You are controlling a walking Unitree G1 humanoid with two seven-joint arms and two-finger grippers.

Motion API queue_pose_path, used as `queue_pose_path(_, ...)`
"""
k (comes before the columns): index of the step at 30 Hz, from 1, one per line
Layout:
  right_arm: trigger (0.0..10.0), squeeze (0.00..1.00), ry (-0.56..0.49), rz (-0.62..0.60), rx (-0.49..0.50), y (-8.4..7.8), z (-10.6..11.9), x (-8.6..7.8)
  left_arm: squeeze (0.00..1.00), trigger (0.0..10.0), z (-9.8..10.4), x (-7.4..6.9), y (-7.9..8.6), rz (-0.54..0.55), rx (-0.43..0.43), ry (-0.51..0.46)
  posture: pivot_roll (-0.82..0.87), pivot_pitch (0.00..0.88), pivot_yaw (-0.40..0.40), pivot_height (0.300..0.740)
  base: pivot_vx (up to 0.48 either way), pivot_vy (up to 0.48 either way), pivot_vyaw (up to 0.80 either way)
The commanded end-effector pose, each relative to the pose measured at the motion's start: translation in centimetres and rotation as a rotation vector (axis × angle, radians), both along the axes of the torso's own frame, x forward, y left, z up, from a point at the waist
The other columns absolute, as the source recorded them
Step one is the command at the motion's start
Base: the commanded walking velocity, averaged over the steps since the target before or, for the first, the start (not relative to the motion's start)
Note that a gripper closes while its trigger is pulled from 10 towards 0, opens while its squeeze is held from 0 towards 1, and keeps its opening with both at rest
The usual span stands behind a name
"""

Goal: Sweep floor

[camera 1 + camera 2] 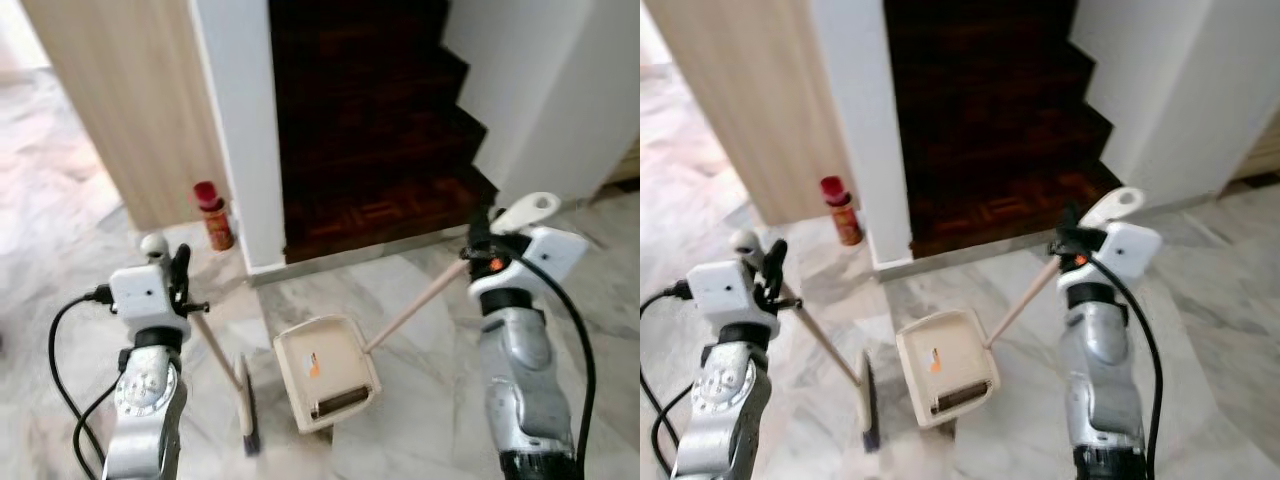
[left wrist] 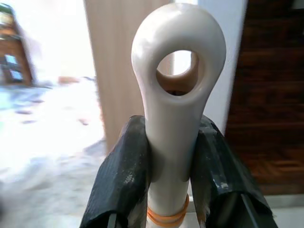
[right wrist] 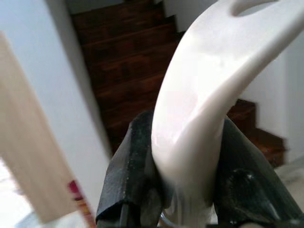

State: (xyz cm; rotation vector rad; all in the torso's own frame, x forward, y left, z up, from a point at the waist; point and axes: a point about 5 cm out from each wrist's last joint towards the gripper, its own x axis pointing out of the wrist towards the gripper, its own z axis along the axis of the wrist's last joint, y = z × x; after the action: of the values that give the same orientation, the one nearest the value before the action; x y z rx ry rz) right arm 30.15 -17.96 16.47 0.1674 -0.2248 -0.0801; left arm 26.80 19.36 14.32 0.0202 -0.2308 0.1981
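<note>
Broom and dustpan both in hand at the foot of the stairs.

Your left claw (image 2: 173,166) clamps the broom (image 1: 222,368) handle near its top, bristles on the marble floor (image 1: 420,400) just beside the dustpan (image 1: 327,372); your right claw (image 3: 185,175) grips the dustpan's long handle, pan flat, likely ready to receive dust.

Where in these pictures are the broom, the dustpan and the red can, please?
broom (image 1: 247,408): left eye view, on the head resting on the floor.
dustpan (image 1: 322,366): left eye view, on the middle of the cream pan.
red can (image 1: 214,219): left eye view, on the body of the can by the wall.
</note>
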Motion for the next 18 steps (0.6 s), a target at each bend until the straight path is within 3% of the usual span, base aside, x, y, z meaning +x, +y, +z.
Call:
queue_pose_path(1,10.0,0.0,-0.061,-0.004,0.014,-0.18,1.31,-0.14,0.0,10.0,1.03,0.0,-0.14,0.002,0.006,-0.048,-0.04,0.062,0.002,0.74,0.0,0.0,0.8)
queue_pose_path(5,10.0,0.0,-0.055,0.006,0.037,0.1,1.19,-0.08,0.0,10.0,1.12,-0.05,-0.12,0.001,0.008,-0.05,-0.03,0.057,0.004,0.74,0.0,0.0,0.7)
queue_pose_path(18,10.0,0.0,-0.046,0.003,0.059,0.1,1.03,-0.06,0.0,10.0,1.04,-0.17,-0.2,-0.005,0.01,-0.044,-0.03,0.037,0.009,0.74,0.0,0.332,0.0)
